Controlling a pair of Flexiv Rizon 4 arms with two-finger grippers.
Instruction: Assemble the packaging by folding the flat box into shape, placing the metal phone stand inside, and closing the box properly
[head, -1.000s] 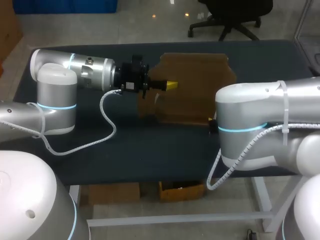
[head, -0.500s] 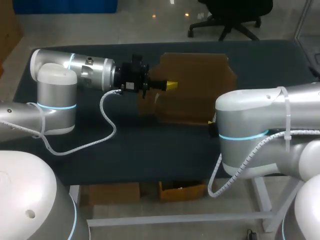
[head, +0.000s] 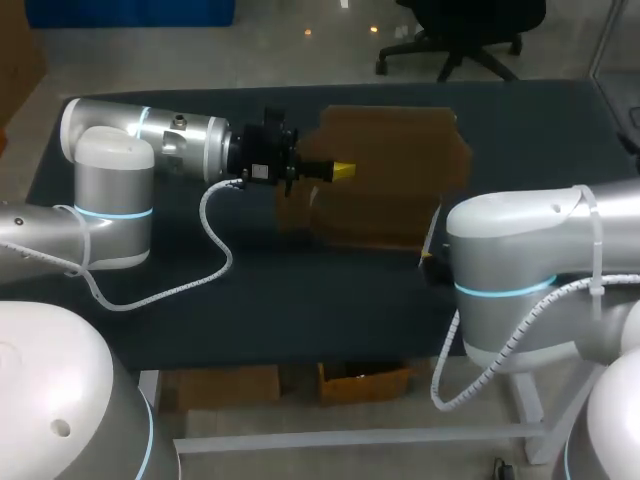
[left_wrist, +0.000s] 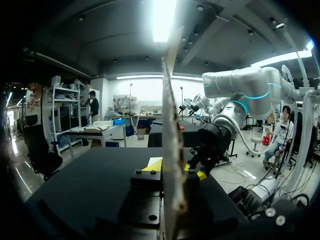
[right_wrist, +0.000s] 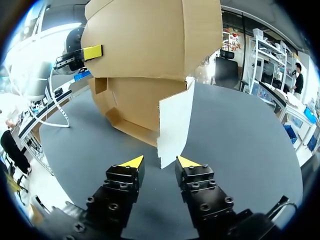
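Observation:
The brown cardboard box (head: 385, 170) stands partly unfolded, tilted up off the dark table. My left gripper (head: 335, 170) is shut on its left panel; in the left wrist view that panel (left_wrist: 171, 150) runs edge-on between the yellow fingertips (left_wrist: 154, 165). My right gripper (right_wrist: 161, 162) is open just in front of the box (right_wrist: 150, 45), and the lower corner of a white flap (right_wrist: 175, 122) hangs between its tips without touching them. In the head view the right arm (head: 530, 270) hides part of its own gripper. No phone stand is in view.
The black table (head: 300, 290) stretches bare in front of the box up to its near edge. My left arm's cable (head: 215, 250) loops over the table on the left. My right arm's gripper (left_wrist: 210, 147) shows beyond the panel in the left wrist view.
My right arm has drawn back to the right and toward the table's near edge, uncovering the white flap at the box's right corner. The left arm and the box stay still.

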